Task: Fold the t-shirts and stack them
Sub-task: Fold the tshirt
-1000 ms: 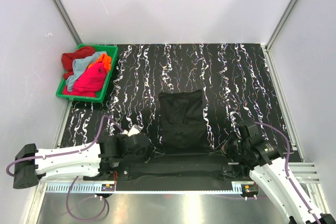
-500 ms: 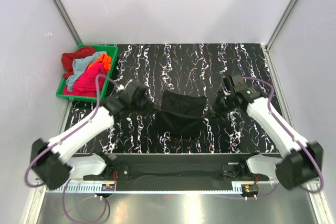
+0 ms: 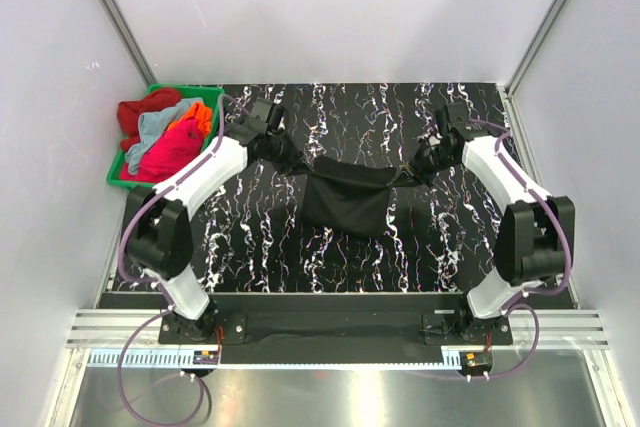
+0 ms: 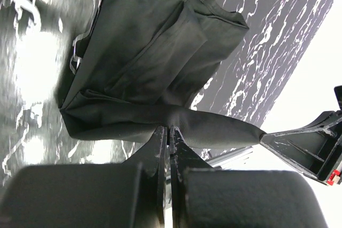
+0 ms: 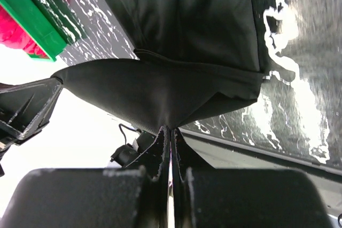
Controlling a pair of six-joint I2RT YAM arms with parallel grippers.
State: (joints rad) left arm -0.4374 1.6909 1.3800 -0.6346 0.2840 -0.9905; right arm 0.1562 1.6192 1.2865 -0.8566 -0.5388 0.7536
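The black t-shirt hangs stretched between both grippers above the middle of the table, its lower part sagging in folds. My left gripper is shut on its left corner, and in the left wrist view the shut fingertips pinch the black t-shirt. My right gripper is shut on its right corner, the black t-shirt bunching into the closed tips. Red, light blue, orange and pink t-shirts lie heaped in a bin at the far left.
The green plastic bin sits at the table's far left corner, its edge showing in the right wrist view. The black marbled tabletop is bounded by white walls and metal posts. A rail runs along the near edge.
Both arms have swung from the near edge toward the far side, carrying the black t-shirt's near edge up and over. The shirt now hangs between them instead of lying flat.
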